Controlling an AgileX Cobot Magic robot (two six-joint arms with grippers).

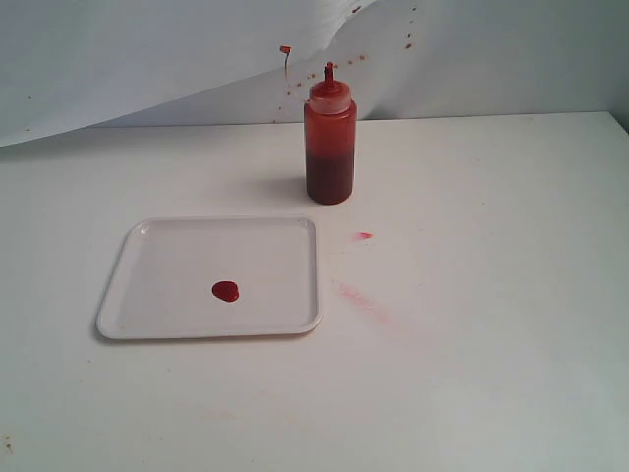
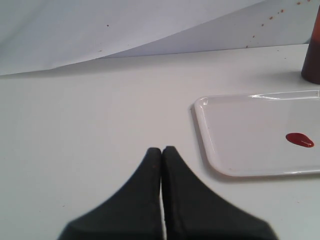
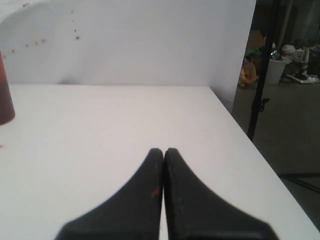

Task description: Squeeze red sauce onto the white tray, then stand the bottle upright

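The bottle (image 1: 329, 143) stands upright on the table behind the white tray's far right corner, its conical nozzle pointing up. On the white tray (image 1: 167, 246) lies a small round blob of red sauce (image 1: 225, 291), a little in front of the tray's middle. In the left wrist view the tray (image 2: 235, 145), the sauce blob (image 2: 300, 140) and the bottle's base (image 2: 312, 62) show ahead of my left gripper (image 2: 162, 149), which is shut and empty. My right gripper (image 3: 163, 150) is shut on nothing, with the bottle's edge (image 3: 5, 100) off to one side. Neither arm appears in the exterior view.
A faint pinkish smear (image 1: 364, 300) and a small red spot (image 1: 363, 236) mark the table right of the tray. Red specks dot the white backdrop (image 1: 147, 59). The table's right edge (image 3: 250, 145) drops to a floor with a dark stand (image 3: 262, 75).
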